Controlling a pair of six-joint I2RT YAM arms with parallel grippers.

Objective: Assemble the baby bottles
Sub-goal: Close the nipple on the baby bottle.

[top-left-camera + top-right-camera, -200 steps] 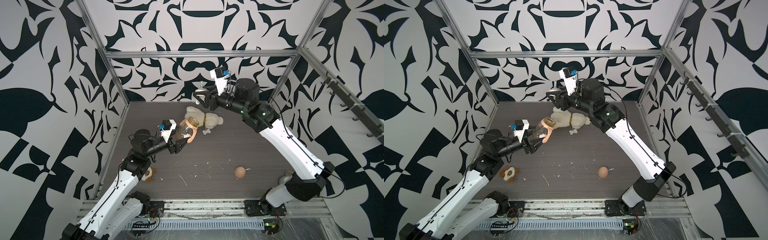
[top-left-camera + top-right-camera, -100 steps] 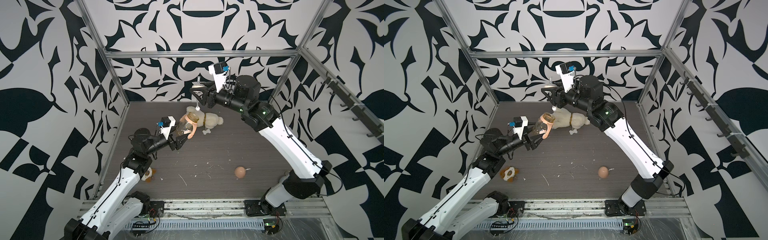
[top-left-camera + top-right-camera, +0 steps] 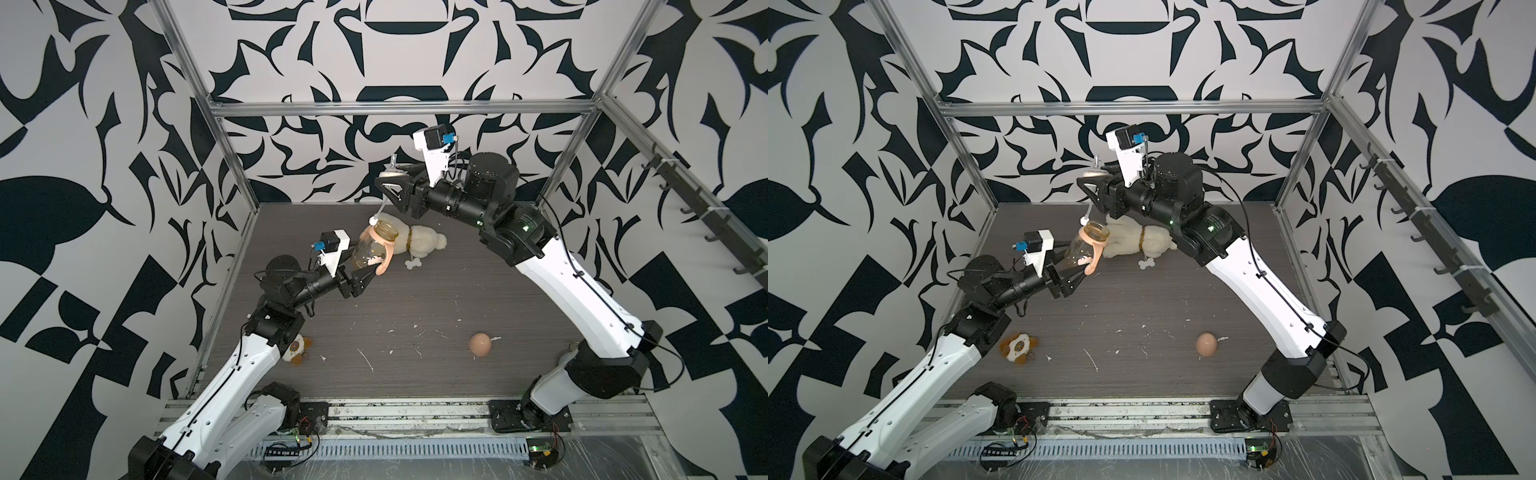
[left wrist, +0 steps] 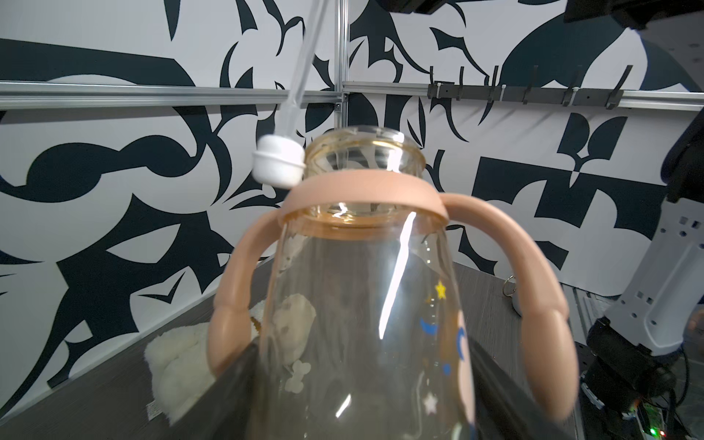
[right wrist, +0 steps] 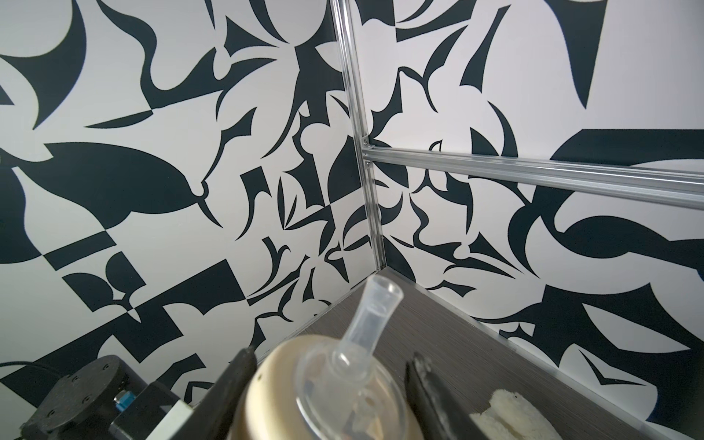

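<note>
Now, lining the straw up over the open bottle mouth.
Top view: left gripper (image 3: 371,274) clamps the bottle (image 3: 368,251) low, mouth tilted up. The right gripper (image 3: 388,178) pinches the nipple collar (image 3: 392,172) above, so the straw tube (image 3: 383,205) dangles down. The dome cap (image 3: 479,344) waits on the worktop (image 3: 415,299). Left wrist: straw weight (image 4: 278,164) sits outside the rim, beside the handle ring (image 4: 362,194). Right wrist: fingers (image 5: 228,388) flank the collar.
</note>
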